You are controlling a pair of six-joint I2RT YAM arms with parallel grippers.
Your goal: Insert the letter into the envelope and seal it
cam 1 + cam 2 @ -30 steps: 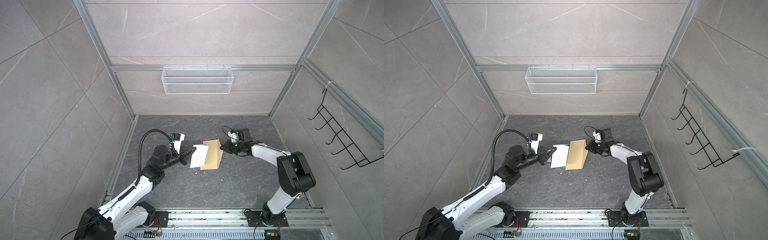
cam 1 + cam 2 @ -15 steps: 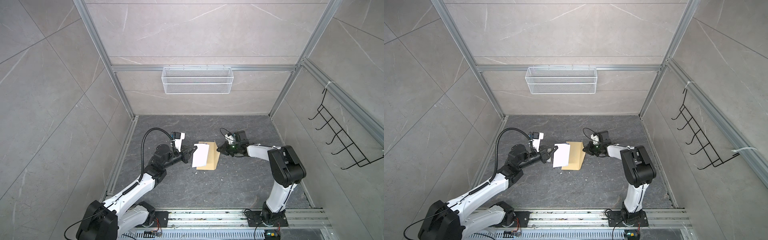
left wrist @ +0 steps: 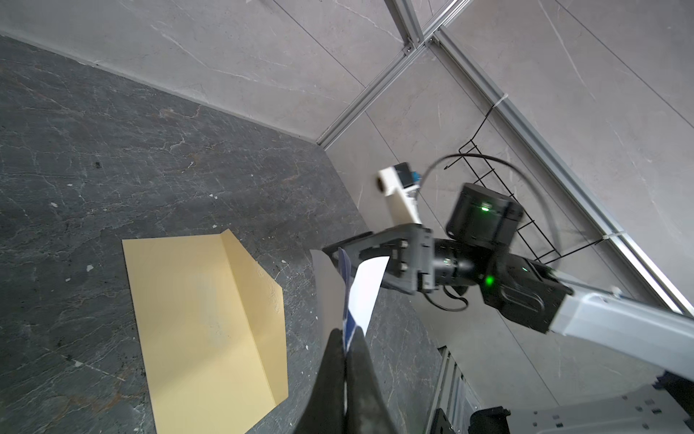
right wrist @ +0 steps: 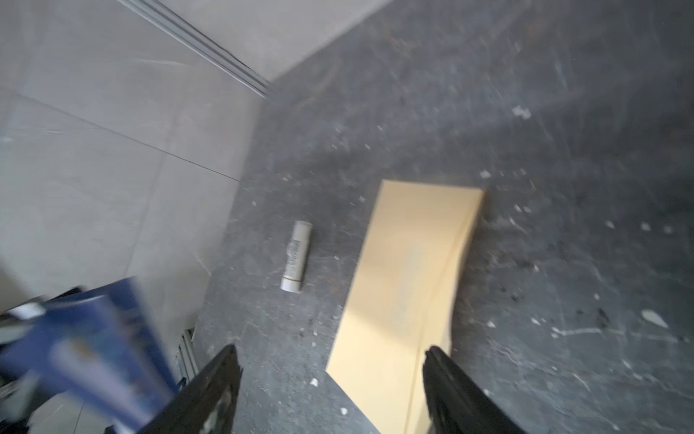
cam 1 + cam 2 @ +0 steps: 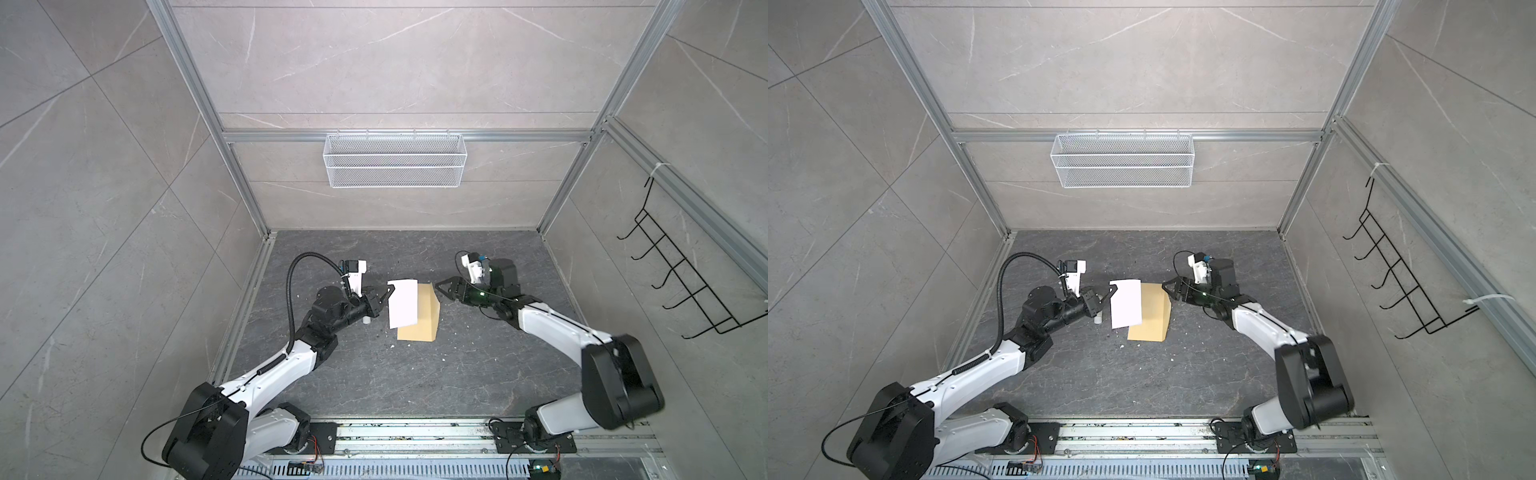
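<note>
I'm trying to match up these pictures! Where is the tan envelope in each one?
Top view: envelope in the middle of the floor, partly behind the letter.
Top view: envelope same spot, right of the letter.
Left wrist: envelope flat on the floor beside the held letter.
Right wrist: envelope on the floor near the glue stick, blurred.
Shared landmark: the blue-bordered letter.
</note>
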